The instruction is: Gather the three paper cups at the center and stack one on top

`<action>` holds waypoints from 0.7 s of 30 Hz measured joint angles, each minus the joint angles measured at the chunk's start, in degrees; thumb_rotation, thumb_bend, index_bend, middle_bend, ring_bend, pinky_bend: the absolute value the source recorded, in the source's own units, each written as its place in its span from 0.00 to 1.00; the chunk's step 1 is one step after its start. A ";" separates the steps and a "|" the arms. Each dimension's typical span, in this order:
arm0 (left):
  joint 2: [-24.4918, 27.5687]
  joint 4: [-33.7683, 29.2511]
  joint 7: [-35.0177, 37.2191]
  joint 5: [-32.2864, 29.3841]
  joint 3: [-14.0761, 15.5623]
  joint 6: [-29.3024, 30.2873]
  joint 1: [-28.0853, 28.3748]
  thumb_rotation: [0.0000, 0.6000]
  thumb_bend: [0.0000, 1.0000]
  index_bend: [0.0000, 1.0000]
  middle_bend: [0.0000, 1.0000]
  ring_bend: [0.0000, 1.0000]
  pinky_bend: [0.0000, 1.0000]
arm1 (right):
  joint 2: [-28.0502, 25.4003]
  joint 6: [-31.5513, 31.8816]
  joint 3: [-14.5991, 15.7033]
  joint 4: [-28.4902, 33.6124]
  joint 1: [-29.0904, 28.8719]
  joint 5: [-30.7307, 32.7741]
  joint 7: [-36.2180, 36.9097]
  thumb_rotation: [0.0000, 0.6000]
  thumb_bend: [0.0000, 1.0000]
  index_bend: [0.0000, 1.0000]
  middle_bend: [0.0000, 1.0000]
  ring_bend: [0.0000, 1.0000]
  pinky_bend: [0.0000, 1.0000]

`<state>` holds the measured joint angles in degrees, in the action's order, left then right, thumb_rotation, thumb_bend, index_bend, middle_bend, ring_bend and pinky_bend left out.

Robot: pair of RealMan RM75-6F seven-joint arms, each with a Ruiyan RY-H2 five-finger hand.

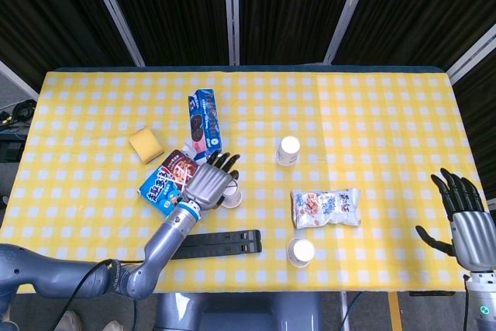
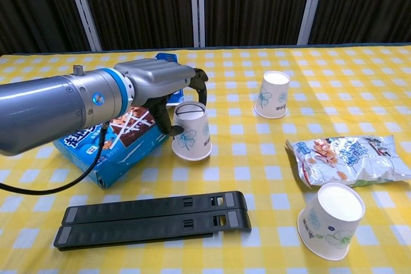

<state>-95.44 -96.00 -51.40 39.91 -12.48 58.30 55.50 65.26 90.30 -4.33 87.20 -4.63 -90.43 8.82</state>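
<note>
Beside the snack box [image 2: 109,142]:
Left hand [image 2: 157,85]: gripping an upside-down paper cup [image 2: 191,131]
Right hand [image 1: 469,226]: fingers spread, holding nothing

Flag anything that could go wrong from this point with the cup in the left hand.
The left hand holds an upside-down paper cup close beside the blue snack box; opening the fingers could nudge the box or tip the cup. The other cups lie apart, and the snack bag sits between them, so gathering might drag it.
</note>
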 measured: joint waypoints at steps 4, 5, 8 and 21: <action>0.07 -0.20 -0.94 -1.44 1.21 0.61 0.74 1.00 0.39 0.15 0.00 0.00 0.00 | -0.06 0.10 -0.02 0.10 0.06 -0.03 0.02 1.00 0.10 0.00 0.00 0.00 0.00; 0.16 -0.32 -1.09 -1.63 1.42 0.80 0.86 1.00 0.39 0.13 0.00 0.00 0.00 | -0.09 0.15 -0.02 0.13 0.07 -0.06 0.02 1.00 0.10 0.00 0.00 0.00 0.00; 0.58 -0.84 -1.52 -2.15 2.18 1.49 1.11 1.00 0.35 0.04 0.00 0.00 0.00 | -0.10 0.26 -0.01 0.20 0.09 -0.22 0.00 1.00 0.10 0.00 0.00 0.00 0.00; 4.25 -5.07 3.50 0.54 2.92 4.17 -1.21 1.00 0.27 0.00 0.00 0.00 0.00 | 0.04 -0.10 -0.30 -0.23 0.07 0.59 -0.11 1.00 0.10 0.00 0.00 0.00 0.00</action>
<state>-91.19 -101.06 -47.90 40.45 -9.57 62.47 54.28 65.30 90.20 -4.63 86.97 -4.56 -89.83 8.71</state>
